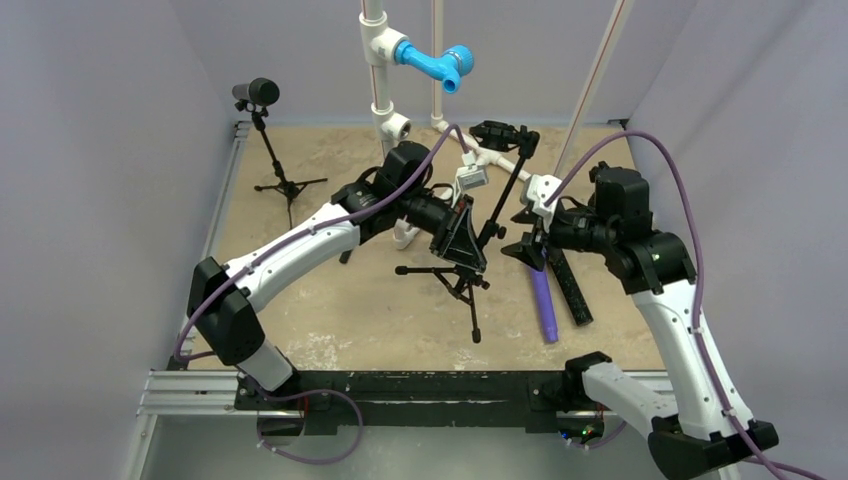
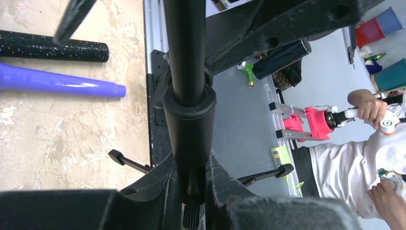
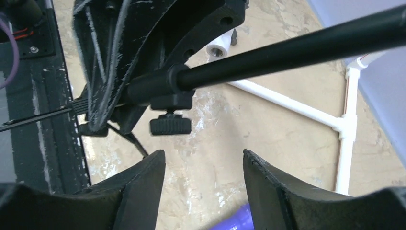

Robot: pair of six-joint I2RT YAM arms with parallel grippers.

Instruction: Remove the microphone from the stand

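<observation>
The purple stick lies flat on the table, right beside a black glittery cylinder. At its far end the right gripper gapes, holding nothing. The left gripper is clenched around the stand's pole. Far back-left, a small stand carries a black-headed microphone.

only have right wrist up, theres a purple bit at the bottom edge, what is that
Observer: A purple tapered stick lying on the table, beside a black glittery cylinder, both by the right gripper.
Operator: ok and is left clamped on the stand
Observer: Yes. The left wrist view shows the left gripper shut on the stand pole.
Operator: any mic mounted anywhere
Observer: A black microphone sits atop a second tripod stand in the far left corner.
</observation>
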